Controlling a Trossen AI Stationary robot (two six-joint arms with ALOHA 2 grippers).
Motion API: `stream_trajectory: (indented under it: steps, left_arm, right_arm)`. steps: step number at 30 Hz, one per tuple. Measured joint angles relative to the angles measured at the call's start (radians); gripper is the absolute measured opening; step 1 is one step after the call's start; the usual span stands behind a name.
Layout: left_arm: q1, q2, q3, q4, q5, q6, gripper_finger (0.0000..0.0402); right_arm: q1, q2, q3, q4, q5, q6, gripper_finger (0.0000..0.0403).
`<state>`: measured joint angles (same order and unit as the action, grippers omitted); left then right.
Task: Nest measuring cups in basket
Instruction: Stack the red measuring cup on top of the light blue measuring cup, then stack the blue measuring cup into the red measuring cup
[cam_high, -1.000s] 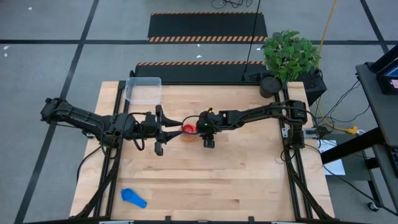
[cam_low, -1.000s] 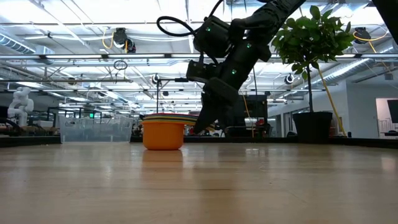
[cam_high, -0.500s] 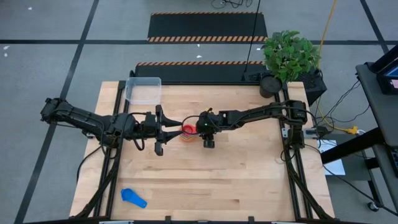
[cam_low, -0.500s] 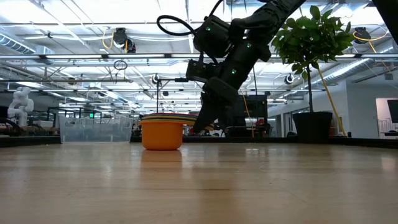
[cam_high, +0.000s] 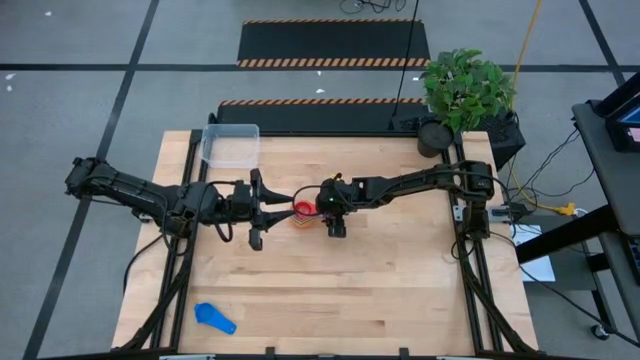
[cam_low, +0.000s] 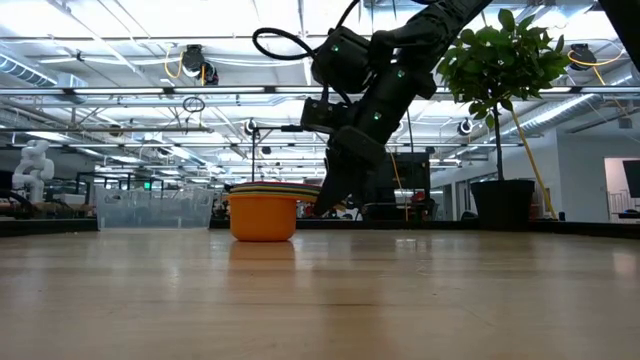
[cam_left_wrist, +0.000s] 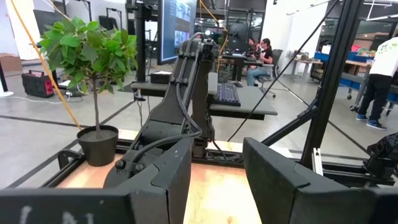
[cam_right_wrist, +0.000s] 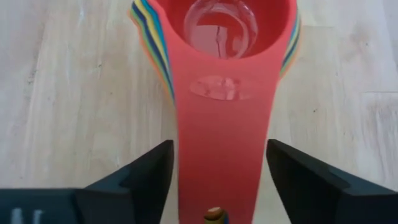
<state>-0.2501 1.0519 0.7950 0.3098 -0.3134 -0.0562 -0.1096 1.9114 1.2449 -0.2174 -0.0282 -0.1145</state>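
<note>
A stack of nested measuring cups (cam_high: 300, 211) stands at the table's middle, the orange one (cam_low: 263, 217) outermost and the red one (cam_right_wrist: 227, 37) on top. My right gripper (cam_right_wrist: 220, 146) slants down from the right, open, one finger close on each side of the red cup's handle (cam_right_wrist: 222, 124). My left gripper (cam_left_wrist: 217, 168) is open and held level above the table, just left of the stack (cam_high: 283, 201). A light blue cup (cam_high: 214, 318) lies on the table at the near left. The clear basket (cam_high: 231, 145) sits at the far left corner.
A potted plant (cam_high: 465, 90) in a black pot (cam_high: 437, 135) stands at the table's far right corner. Bare wood lies along the near half of the table (cam_high: 380, 300). Beyond the table, people are at desks (cam_left_wrist: 261, 56).
</note>
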Motion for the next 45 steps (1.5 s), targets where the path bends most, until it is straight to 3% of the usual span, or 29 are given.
stream_trajectory:
  steps: [8,16,21,25,33,45]
  left_arm:
    - [-0.010,0.000,-0.001,-0.007,-0.012,-0.007,0.0146]
    - [-0.160,0.081,0.007,0.095,-0.061,0.120,0.0094]
    - [-0.274,0.212,0.108,0.104,-0.170,0.205,0.0073]
    - [-0.332,0.328,0.226,-0.002,-0.262,0.221,0.0070]
    - [-0.368,0.499,0.452,-0.350,-0.325,0.027,0.0070]
    - [-0.416,0.566,0.475,-0.496,-0.326,-0.180,0.0070]
  right_arm:
    - [0.003,-0.051,0.000,-0.034,0.001,0.028,0.0283]
    - [0.007,-0.188,0.000,-0.165,0.004,0.118,0.0286]
    - [0.027,-0.266,-0.003,-0.209,0.003,0.190,0.0286]
    - [0.067,-0.330,-0.043,-0.213,0.002,0.208,0.0286]
    - [0.152,-0.480,-0.139,-0.214,0.002,0.264,0.0286]
    - [0.270,-0.688,-0.296,-0.115,0.006,0.429,0.0286]
